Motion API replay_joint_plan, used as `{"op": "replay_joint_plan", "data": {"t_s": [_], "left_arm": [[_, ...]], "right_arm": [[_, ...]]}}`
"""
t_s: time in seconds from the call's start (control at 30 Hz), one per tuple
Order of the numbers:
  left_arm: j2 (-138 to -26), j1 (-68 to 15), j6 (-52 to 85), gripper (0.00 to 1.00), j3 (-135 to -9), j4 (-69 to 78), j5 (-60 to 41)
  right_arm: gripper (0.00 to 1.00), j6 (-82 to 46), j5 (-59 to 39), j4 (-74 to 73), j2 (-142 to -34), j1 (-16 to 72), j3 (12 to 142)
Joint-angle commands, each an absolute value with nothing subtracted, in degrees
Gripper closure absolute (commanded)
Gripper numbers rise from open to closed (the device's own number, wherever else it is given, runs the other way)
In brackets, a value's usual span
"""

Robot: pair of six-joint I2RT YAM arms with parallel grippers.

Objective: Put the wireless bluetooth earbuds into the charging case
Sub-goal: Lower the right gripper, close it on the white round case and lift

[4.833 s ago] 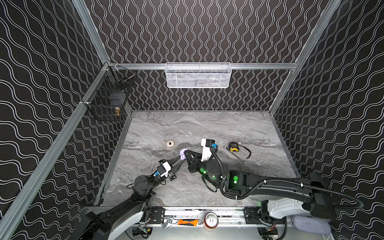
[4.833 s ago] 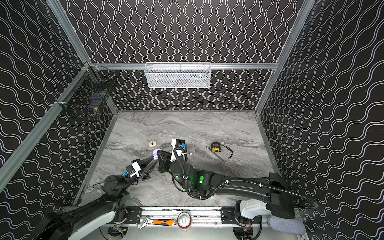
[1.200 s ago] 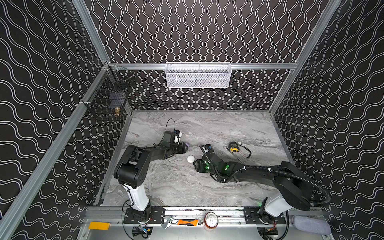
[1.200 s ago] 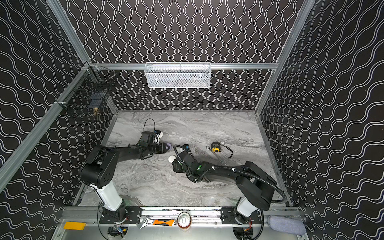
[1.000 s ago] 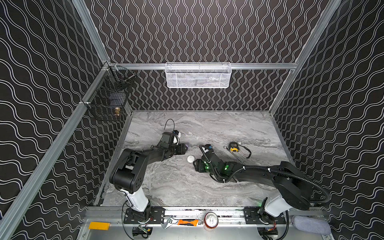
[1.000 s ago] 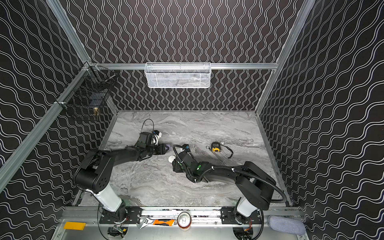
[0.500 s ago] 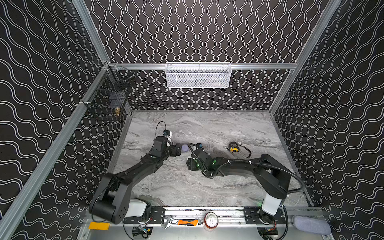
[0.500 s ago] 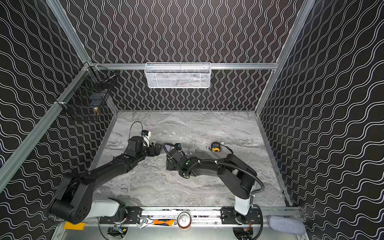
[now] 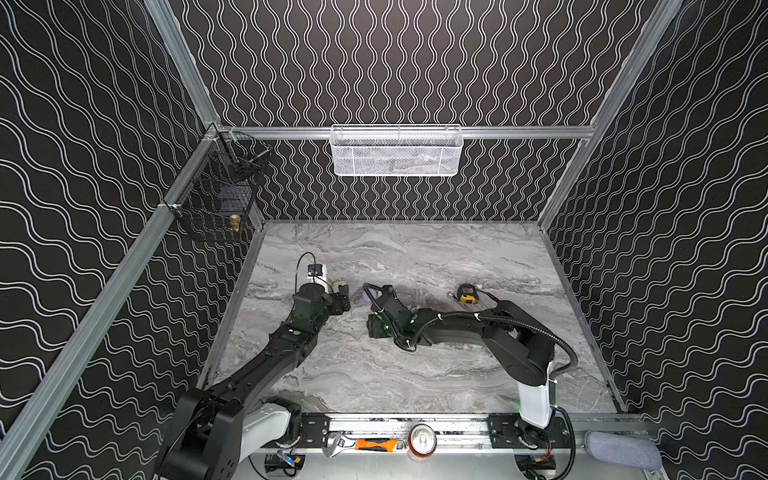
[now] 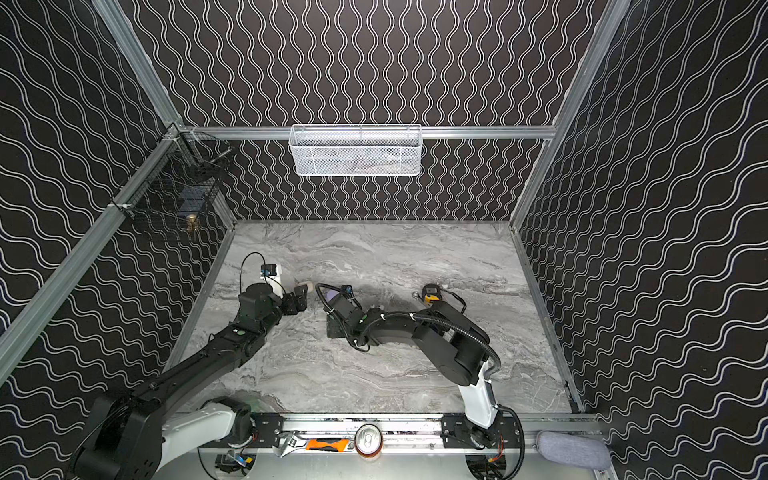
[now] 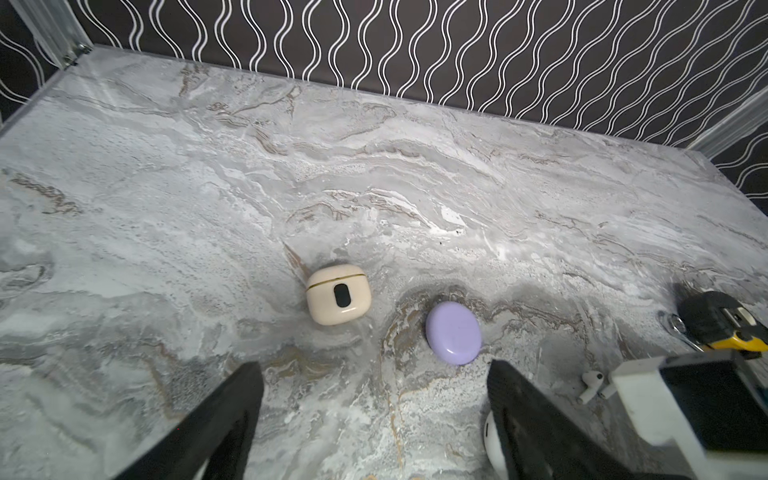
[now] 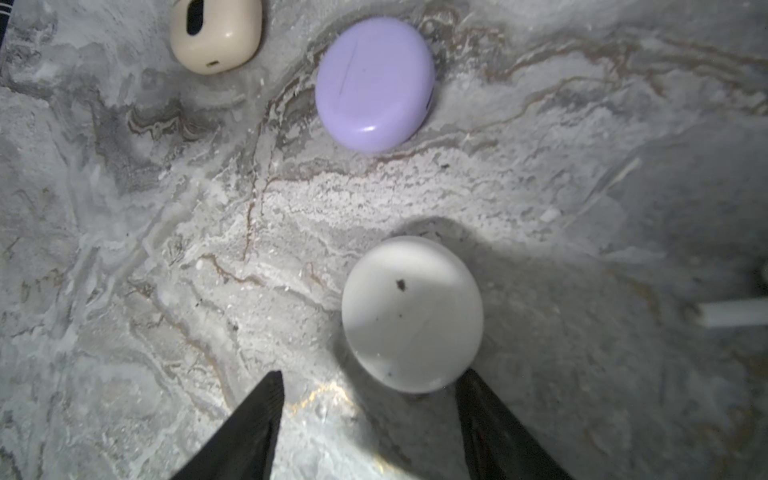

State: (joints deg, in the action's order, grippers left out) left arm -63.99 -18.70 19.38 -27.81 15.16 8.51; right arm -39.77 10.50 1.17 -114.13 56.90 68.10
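My right gripper (image 12: 372, 374), jaws spread and empty, has the shut white case (image 12: 411, 311) at its twelve o'clock. My left gripper (image 11: 374, 365), also spread and empty, faces the lilac case (image 11: 453, 332), with the cream case (image 11: 338, 295) at that one's ten o'clock. A white earbud (image 11: 592, 380) lies loose at the lilac case's four o'clock, so I judge a case must be opened first: centre, pinch its sides, lift the lid.

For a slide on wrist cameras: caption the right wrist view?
Open right claw facing a white round case; lilac case and cream case beyond, on marble tabletop.
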Motion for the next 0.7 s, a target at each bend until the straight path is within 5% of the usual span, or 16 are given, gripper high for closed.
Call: {"op": "replay_joint_plan", "data": {"t_s": [0.0,0.67], "left_arm": [[-63.2,-18.6,19.7,0.12,-27.5,16.6,10.1],[-57.8,-18.7,19.8,0.13,-24.5,17.6,13.8]], "right_arm": [[0.33,-38.9,11.4,5.5,-115.8,56.7,70.1],[0.34,-29.0,20.6,23.0,-125.9,56.7,86.2]]}}
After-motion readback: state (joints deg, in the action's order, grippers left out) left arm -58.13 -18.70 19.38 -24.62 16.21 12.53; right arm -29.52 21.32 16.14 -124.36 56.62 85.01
